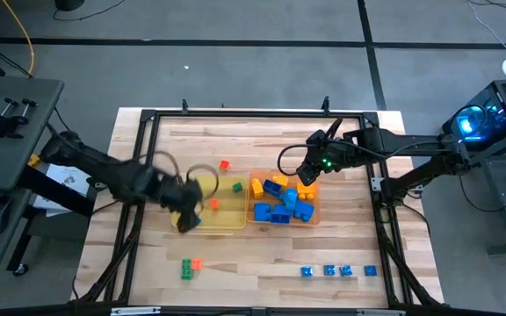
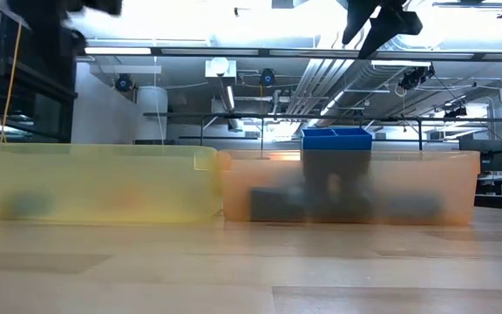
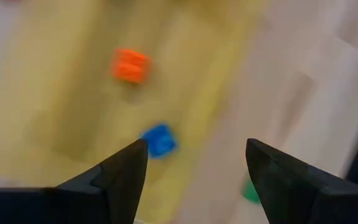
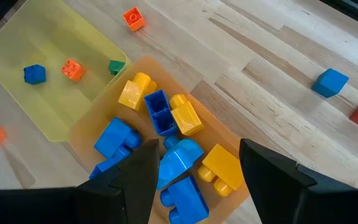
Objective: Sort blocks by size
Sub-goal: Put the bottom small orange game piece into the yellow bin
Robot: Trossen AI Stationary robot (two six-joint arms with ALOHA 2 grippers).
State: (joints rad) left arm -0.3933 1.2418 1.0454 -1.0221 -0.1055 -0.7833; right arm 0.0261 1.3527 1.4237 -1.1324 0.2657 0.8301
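Note:
A translucent yellow tray (image 1: 207, 213) holds tiny blocks: a blue one (image 3: 159, 140), an orange one (image 3: 130, 65) and a green one (image 4: 117, 66). The orange tray (image 1: 315, 211) beside it holds several larger blue and yellow blocks (image 4: 166, 118). My left gripper (image 3: 194, 149) is open and empty above the yellow tray's near left corner (image 1: 187, 219), just over the blue block. My right gripper (image 4: 197, 146) is open and empty above the orange tray's far right part (image 1: 308, 175).
Loose blocks lie on the table: an orange one (image 1: 225, 164) beyond the trays, a green and orange pair (image 1: 190, 266) at the near left, and several blue ones (image 1: 338, 270) in a row at the near right. A black frame (image 1: 148, 114) rims the table.

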